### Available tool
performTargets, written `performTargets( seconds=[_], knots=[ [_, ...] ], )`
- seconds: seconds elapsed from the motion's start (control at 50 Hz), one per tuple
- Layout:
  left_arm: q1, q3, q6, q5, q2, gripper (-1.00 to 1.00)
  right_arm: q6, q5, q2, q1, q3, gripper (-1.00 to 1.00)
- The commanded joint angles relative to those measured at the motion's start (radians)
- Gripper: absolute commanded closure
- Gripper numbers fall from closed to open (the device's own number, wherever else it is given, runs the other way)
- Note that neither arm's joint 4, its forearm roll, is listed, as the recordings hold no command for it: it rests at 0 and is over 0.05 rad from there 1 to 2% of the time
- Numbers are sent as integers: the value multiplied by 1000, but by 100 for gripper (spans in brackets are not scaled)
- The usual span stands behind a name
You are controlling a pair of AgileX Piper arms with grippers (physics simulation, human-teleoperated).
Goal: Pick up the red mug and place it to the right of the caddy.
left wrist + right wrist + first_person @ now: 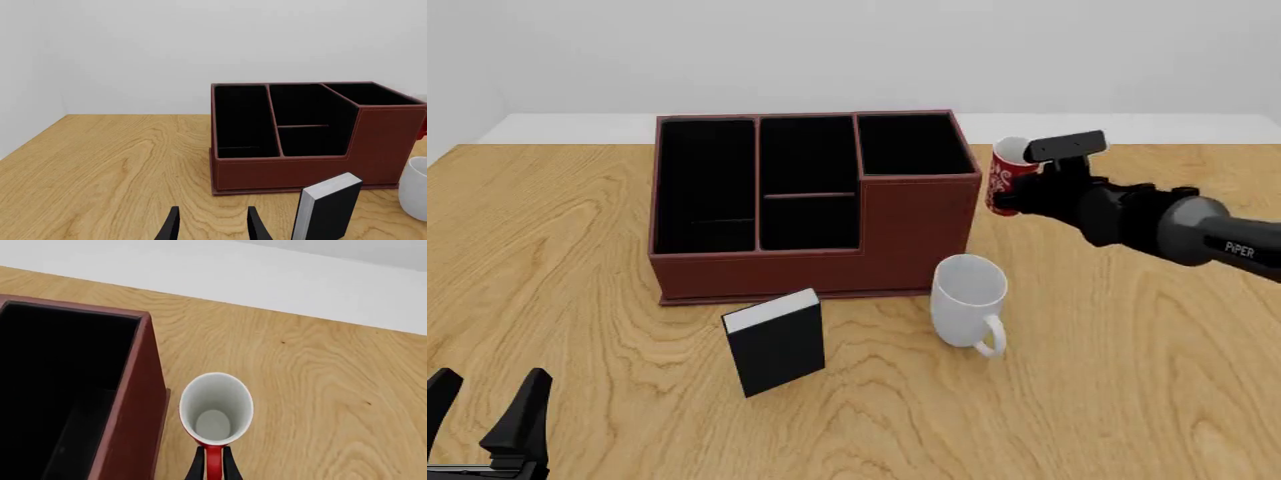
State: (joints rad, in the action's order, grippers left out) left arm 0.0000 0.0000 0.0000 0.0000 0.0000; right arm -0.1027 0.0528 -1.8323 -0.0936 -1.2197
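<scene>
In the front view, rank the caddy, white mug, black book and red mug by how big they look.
1. caddy, by far the largest.
2. black book and white mug: close in apparent size, so I won't rank them.
3. red mug, smallest, though it sits farther back and the right gripper hides part of it.

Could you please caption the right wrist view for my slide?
Right gripper shut on the red mug's handle, beside the caddy.

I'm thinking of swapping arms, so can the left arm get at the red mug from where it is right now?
Probably not easily. The left gripper sits near the table's front-left corner, while the red mug is beyond the caddy on its right side, already held by the right gripper.
</scene>
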Motion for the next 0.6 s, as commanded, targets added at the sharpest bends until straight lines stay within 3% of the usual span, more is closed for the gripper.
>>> performTargets(
  seconds=[0.02,0.6],
  knots=[
    [0,0,0,0,0,-100,10,18,-29,-3,3,100],
    [0,0,0,0,0,-100,14,55,-104,-7,20,100]
  ],
)
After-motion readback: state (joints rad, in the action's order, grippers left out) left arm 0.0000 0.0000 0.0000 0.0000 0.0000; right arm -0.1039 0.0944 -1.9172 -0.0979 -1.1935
